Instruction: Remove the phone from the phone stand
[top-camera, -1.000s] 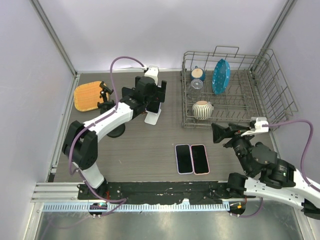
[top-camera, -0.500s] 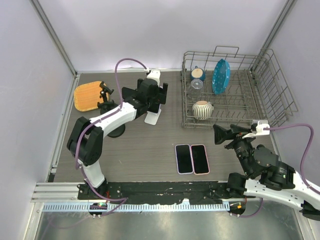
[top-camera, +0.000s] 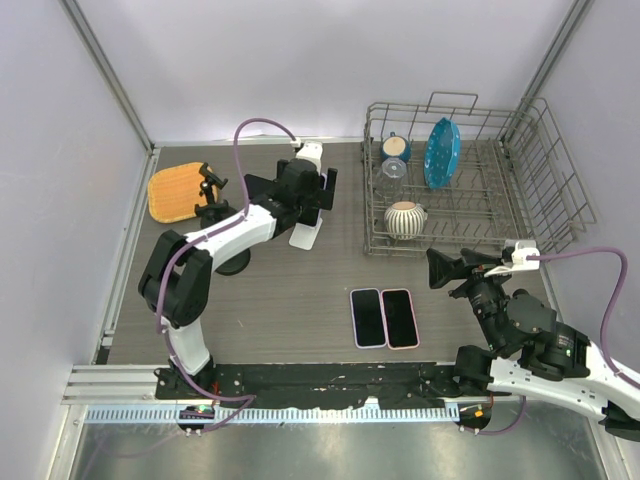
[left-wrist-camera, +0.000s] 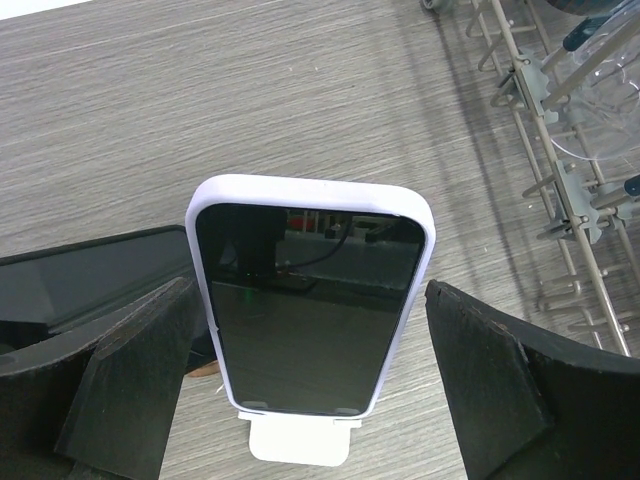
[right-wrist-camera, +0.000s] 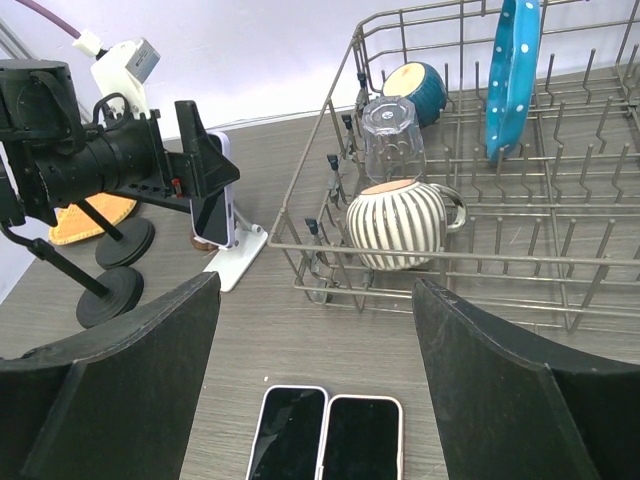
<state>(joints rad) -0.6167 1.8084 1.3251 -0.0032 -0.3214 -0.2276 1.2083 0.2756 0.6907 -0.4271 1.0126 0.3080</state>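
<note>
A phone in a lilac case (left-wrist-camera: 312, 305) leans upright on a white phone stand (left-wrist-camera: 298, 443). It also shows in the right wrist view (right-wrist-camera: 214, 205), with the stand's base (right-wrist-camera: 232, 265) below it. My left gripper (top-camera: 318, 190) is open, its fingers (left-wrist-camera: 130, 385) on either side of the phone with a gap on each side. In the top view the left arm hides part of the phone. My right gripper (top-camera: 437, 268) is open and empty at the right.
Two more phones (top-camera: 384, 317) lie flat side by side near the front. A wire dish rack (top-camera: 460, 180) at the back right holds a striped mug, a glass, a blue mug and a blue plate. An orange pad (top-camera: 177, 193) and black round-based stands (right-wrist-camera: 115, 260) are at the left.
My left gripper has moved a little down, so that its fingers now flank the phone on the stand. The right arm has barely shifted.
</note>
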